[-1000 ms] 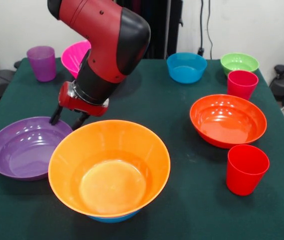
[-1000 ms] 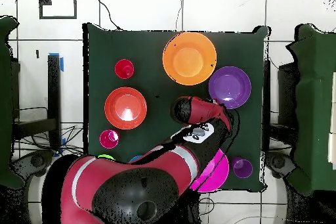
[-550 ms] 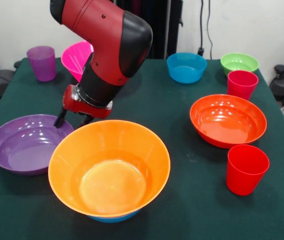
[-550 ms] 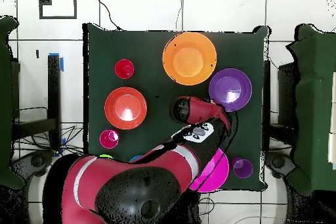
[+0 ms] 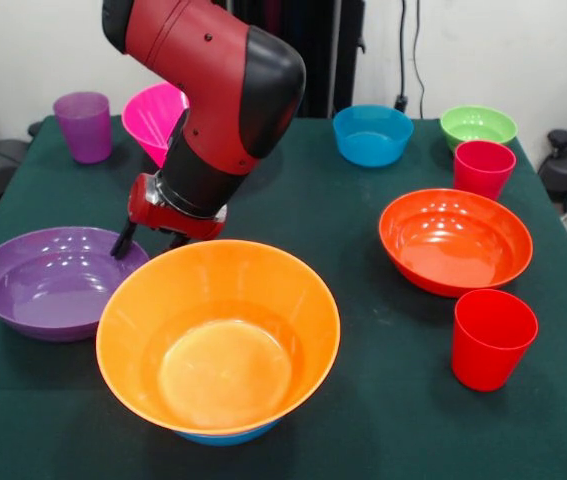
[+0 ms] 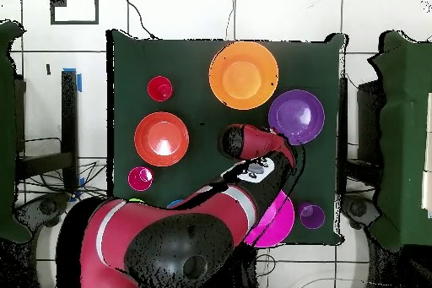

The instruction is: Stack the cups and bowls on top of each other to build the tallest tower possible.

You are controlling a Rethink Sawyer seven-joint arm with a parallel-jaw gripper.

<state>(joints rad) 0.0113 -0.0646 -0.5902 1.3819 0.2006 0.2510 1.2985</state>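
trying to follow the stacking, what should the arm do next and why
Probably lift a little. The gripper is at the far rim of the purple bowl, which sits beside the orange bowl already nested on a blue one. Whether the rim is gripped is unclear.

The biggest bowl sat nested on another bowl at the counter's front edge. A wide bowl lay just left of it, two cups to the right.

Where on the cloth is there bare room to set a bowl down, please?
Barest is the middle strip between the orange bowl and red-orange bowl, running back to the blue bowl. It is crowded where the gripper meets the purple bowl.
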